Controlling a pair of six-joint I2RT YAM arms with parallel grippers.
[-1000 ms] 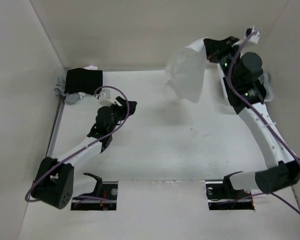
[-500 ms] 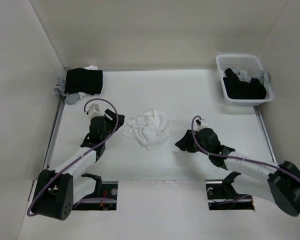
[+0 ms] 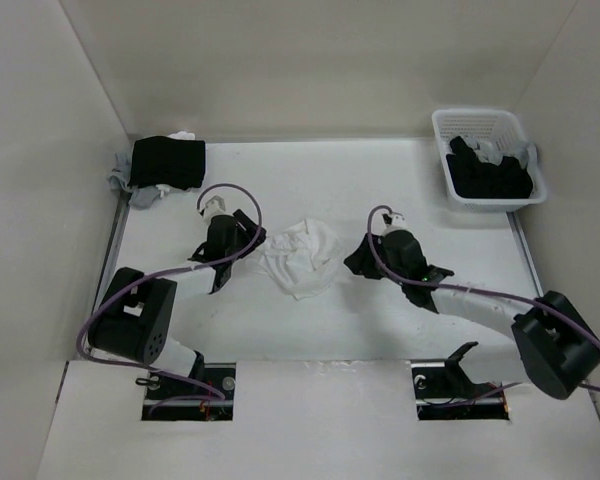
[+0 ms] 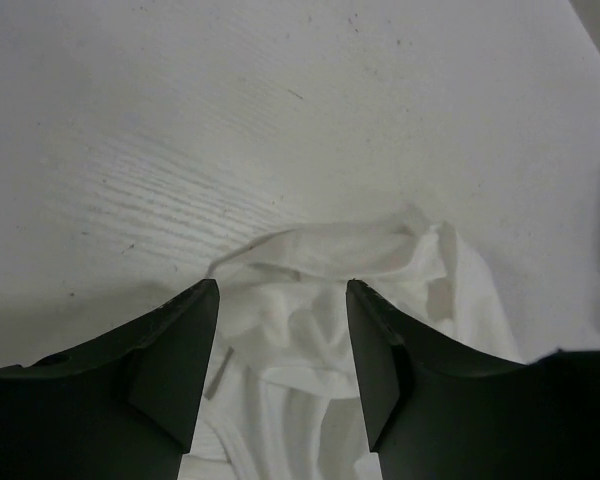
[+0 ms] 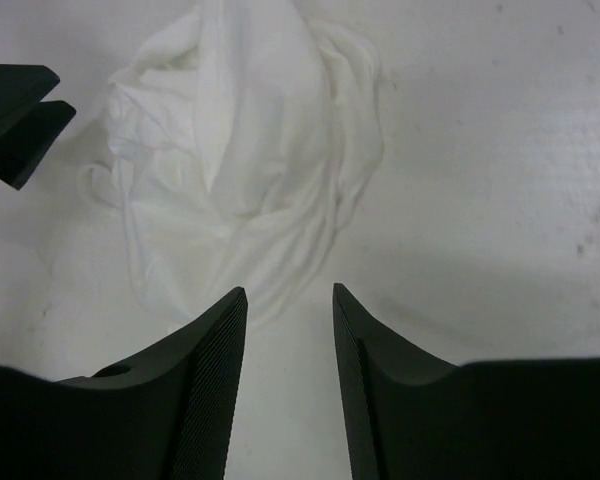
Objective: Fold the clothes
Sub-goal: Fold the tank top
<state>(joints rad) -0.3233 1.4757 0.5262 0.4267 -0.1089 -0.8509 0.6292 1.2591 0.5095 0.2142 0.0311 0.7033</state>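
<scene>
Both hands lowered near white garment (image 3: 302, 258), which lies crumpled mid-tabletop (image 3: 380, 190) between them. Left hand (image 4: 282, 290): jaws wide, over garment's edge, empty. Right hand (image 5: 289, 292): jaws apart, beside garment, empty.

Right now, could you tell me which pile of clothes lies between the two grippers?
The crumpled white garment mid-table; the black folded stack sits in the far-left corner, and the black-grey heap fills the white basket far right.
</scene>
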